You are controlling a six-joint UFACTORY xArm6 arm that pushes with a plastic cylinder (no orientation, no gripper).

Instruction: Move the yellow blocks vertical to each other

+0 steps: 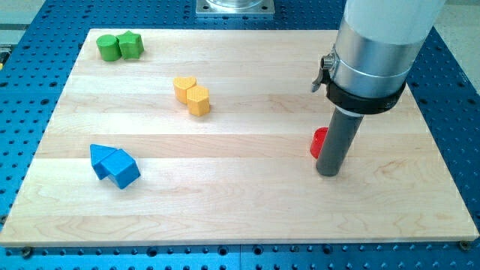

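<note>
My tip [328,172] rests on the wooden board [247,210] in the right half of the frame, a little below the middle. It is a plain rod with no pincer, so there is nothing to part or close. A red block [319,142] sits just at its left side, partly hidden behind the rod; whether they touch I cannot tell, nor its shape.

The two yellow blocks lie well apart from the tip, in the upper left-centre of the frame. The yellow heart-shaped block [184,88] is above and slightly left; the yellow rounded block [199,100] is touching it, below and to the right. They form a diagonal pair, not a straight up-and-down line, so I judge the task barely begun: one yellow block needs a sideways nudge.

Farther out, two green blocks [120,46] sit at upper left and two blue blocks [114,165] at lower left.

No brand, label or writing is readable.
</note>
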